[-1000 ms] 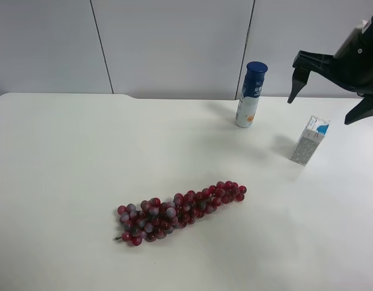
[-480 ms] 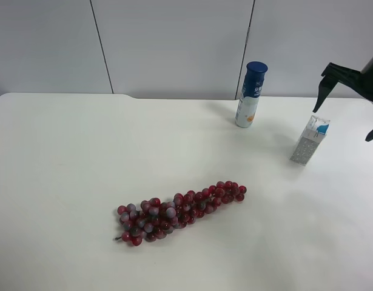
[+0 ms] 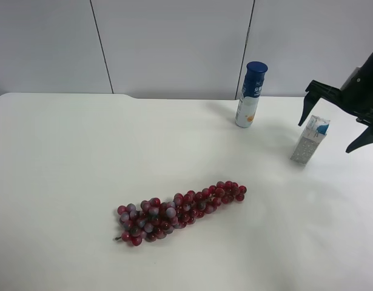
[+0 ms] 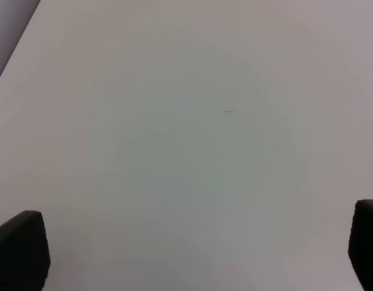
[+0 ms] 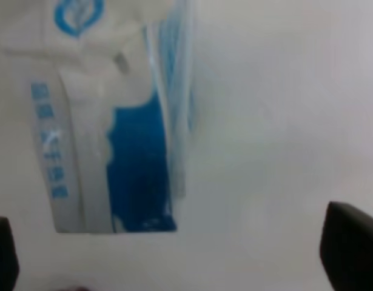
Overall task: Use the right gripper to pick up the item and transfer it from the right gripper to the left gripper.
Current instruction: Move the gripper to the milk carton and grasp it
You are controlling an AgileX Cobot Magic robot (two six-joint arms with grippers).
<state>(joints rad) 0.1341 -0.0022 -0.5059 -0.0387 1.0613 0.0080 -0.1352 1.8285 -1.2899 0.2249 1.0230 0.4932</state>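
Note:
The item, a small white and blue milk carton, stands upright near the table's right edge in the exterior high view. My right gripper hangs open just above it. One black finger is by the carton's top and the other is out to the right, neither touching it. The right wrist view shows the carton close and blurred, lying beyond the open right gripper. In the left wrist view my left gripper is open over bare white table and holds nothing. The exterior high view does not show the left gripper.
A tall white bottle with a blue cap stands at the back, left of the carton. A bunch of red grapes lies in the middle of the white table. Grey wall panels rise behind the table.
My right gripper swung out to the right, then came back left and lower, and now sits around the carton's top. The carton, bottle and grapes have not moved.

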